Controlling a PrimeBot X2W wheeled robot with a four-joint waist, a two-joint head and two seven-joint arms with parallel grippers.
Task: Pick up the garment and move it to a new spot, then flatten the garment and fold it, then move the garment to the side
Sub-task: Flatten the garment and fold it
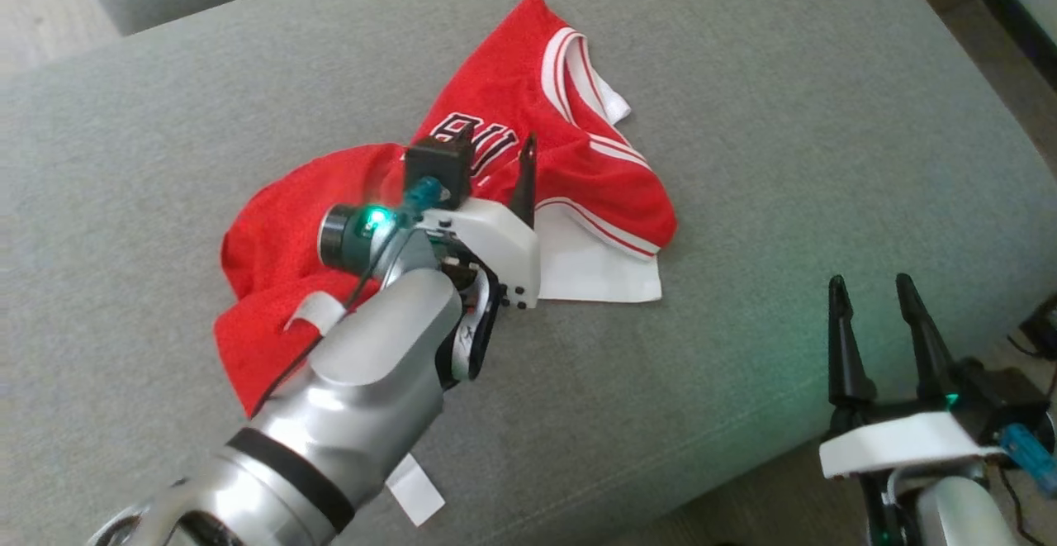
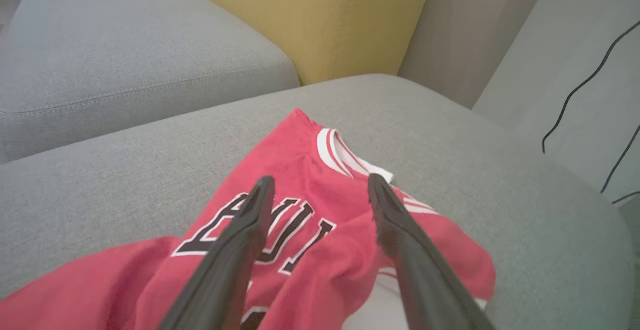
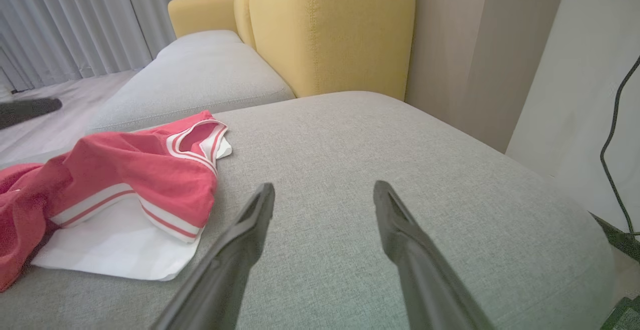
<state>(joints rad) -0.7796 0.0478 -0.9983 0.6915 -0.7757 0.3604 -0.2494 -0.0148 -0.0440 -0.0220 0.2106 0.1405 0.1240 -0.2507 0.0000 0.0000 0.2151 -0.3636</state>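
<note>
The garment (image 1: pixel 512 92), a red sleeveless jersey with white-and-red trim and black lettering, lies crumpled near the middle of the grey sofa cushion (image 1: pixel 784 116). In the head view its white inner side shows at the 4 o'clock edge of the heap. It looks light, soft and limp, so it should sag and slide rather than keep a shape. The trimmed neckline or an armhole edge, where the cloth is doubled, seems the surest place to pinch. Its long axis runs from about 7 o'clock, where the body is bunched, to 1 o'clock, where the neckline points. The left hand (image 2: pixel 320 180) hovers over the lettering, fingers spread, pinching nothing. The right hand (image 1: pixel 871 282) sits at 4 o'clock, well apart from the garment, likewise spread and empty.
</note>
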